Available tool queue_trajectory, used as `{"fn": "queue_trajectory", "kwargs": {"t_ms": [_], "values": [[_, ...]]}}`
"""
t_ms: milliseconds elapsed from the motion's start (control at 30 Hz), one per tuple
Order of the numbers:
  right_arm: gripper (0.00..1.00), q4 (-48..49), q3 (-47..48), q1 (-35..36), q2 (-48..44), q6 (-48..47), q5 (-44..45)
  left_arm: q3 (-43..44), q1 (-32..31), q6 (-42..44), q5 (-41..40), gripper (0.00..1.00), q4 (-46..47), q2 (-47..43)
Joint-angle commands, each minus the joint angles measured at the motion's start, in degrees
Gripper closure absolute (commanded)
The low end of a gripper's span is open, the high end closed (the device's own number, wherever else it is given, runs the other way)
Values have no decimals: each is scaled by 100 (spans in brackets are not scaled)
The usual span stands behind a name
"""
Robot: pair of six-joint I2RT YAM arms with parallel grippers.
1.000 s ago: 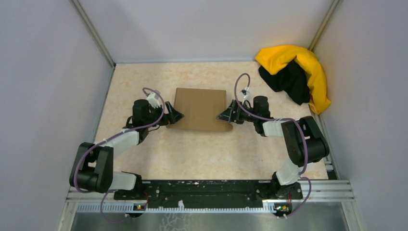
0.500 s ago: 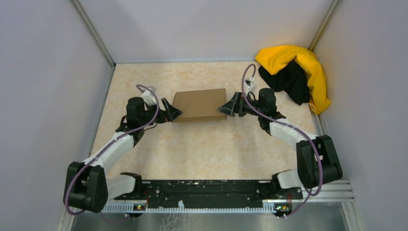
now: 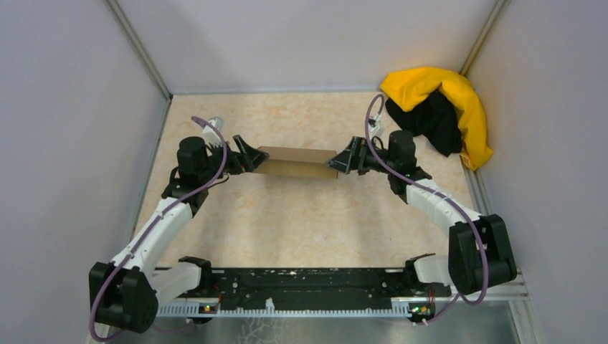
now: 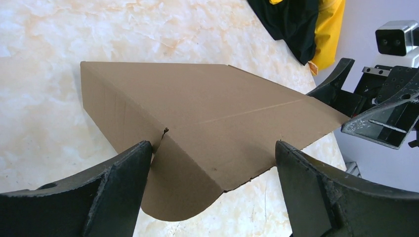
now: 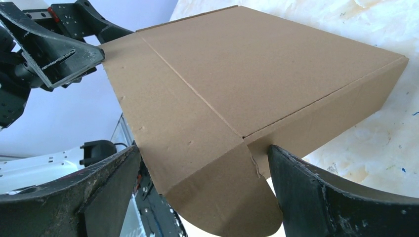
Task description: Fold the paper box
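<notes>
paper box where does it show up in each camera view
Top external: paper box at the centre, slightly above the middle.
Left wrist: paper box fills the centre.
Right wrist: paper box fills the centre and top.
Shared landmark: the beige marbled table, in all three.

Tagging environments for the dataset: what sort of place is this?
Probably a lab robot cell: plain grey walls enclose a marble-patterned tabletop, and the left arm and right arm are bolted to a metal rail at its near edge.
</notes>
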Motion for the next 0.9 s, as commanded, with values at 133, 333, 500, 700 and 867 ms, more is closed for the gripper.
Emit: {"fn": "queue_trajectory", "kwargs": {"t_ms": [133,333,500,700,867], "values": [[1,-10,606,129,-212,14,-227,306,-105,-245,324,1,-284,-146],[1,-454,946,128,-90,166,-394,591,-105,-342,328,1,-858,-129],[1,-853,1220,129,116,329,-638,798,-100,-415,250,1,-1293,10],[1,-1293,1310,121,178,444,-807,1195,-98,-475,343,1,-1917,137],[1,-1427,1333,114,144,645,-958,1490,-96,-618,420,1,-2124,193]]}}
